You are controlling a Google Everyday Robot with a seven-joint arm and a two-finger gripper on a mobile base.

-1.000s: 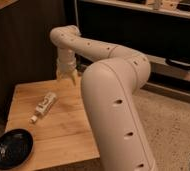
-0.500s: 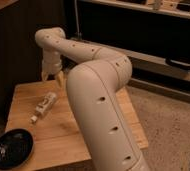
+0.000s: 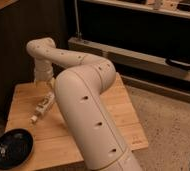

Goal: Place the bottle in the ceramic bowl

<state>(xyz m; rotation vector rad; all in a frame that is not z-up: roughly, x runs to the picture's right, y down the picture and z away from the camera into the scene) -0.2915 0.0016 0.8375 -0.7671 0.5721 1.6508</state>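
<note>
On the desk (image 3: 113, 107), left half, roughly 9 o'clock from frame centre, the bottle (image 3: 43, 106) lies on its side. It is small, slim and white. Its long axis runs from 1 o'clock to 7 o'clock, with the narrower end at 7 o'clock. There is a pale label with dark marks along the body, but the print is too small to read and no brand is legible. No other writing is readable anywhere in view.

The ceramic bowl (image 3: 10, 149) is at 7 o'clock from the bottle, well apart from it, at the desk's near-left corner. It is round, shallow, glossy black, with faint pale specks inside and nothing in it.

The arm (image 3: 85, 107) is white with small dark dots on the shell. A thick link rises from the bottom edge at 6 o'clock to a bulky elbow near centre. A slimmer link runs off toward 10 o'clock to a rounded joint, then the wrist drops straight down toward 6 o'clock.

The gripper (image 3: 46, 86) hangs at the end of that wrist, pointing down at the desk, well above the bottle's 1 o'clock end. It does not touch the bottle, and it is part open.

Behind, from 12 to 3 o'clock, stands a dark shelf unit (image 3: 138, 35). Speckled floor (image 3: 173, 125) shows at 4 o'clock.
</note>
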